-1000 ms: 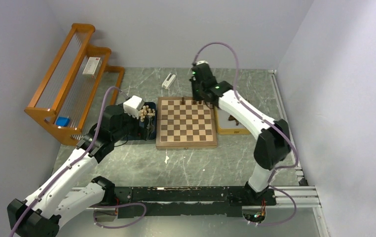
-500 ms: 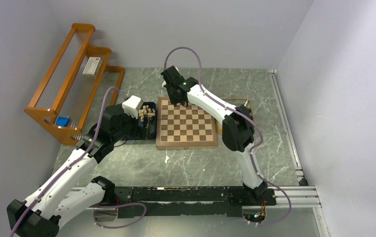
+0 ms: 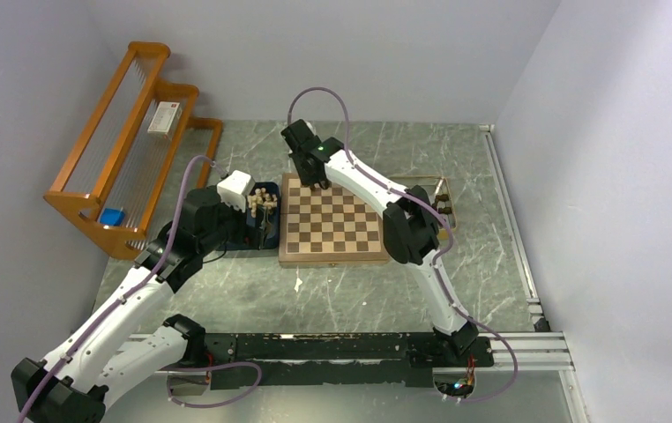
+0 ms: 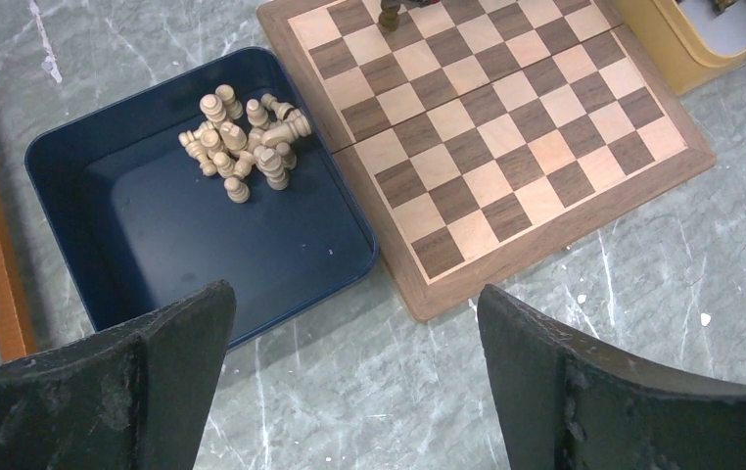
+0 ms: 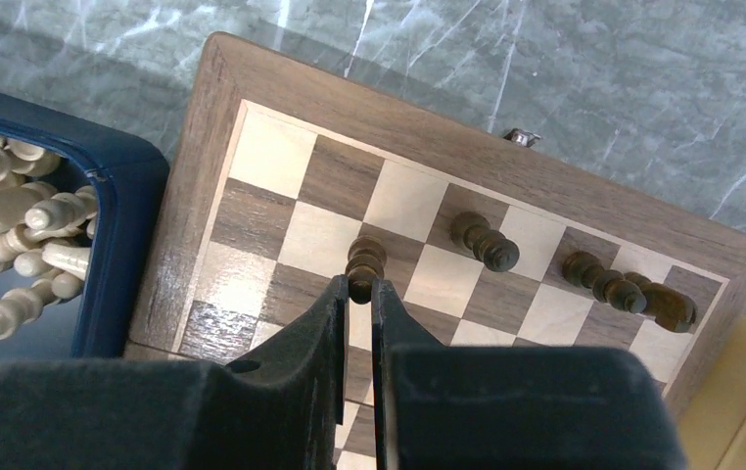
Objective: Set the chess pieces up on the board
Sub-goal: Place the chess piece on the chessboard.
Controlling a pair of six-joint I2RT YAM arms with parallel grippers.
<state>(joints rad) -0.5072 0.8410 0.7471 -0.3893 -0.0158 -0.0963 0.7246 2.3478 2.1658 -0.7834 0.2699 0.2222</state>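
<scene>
- step in hand: placing a dark man. the right gripper [image 5: 359, 292] is pinched almost together on a dark piece [image 5: 366, 259], low over the far left part of the board [image 5: 203, 176], about one row in from the far rim.
- i cannot tell whether its base is touching the square or hanging just above it.
- the held piece looks upright. its long axis runs roughly square to the board, with the head up towards the wrist and the foot down.
- three more dark pieces [image 5: 485, 242] stand in a line along the far rows to its right, near it but apart.
- next move, as i judge it: lower until the foot sits flat inside one square, let the jaws part, then lift straight up so the fingers do not tip it or brush the neighbour.
- the left gripper [image 4: 354, 299] hovers with its jaws spread wide, holding nothing, above the blue tray [image 4: 212, 264]. the cream pieces [image 4: 247, 147] lie there in a jumbled heap, some of them on their sides.
</scene>
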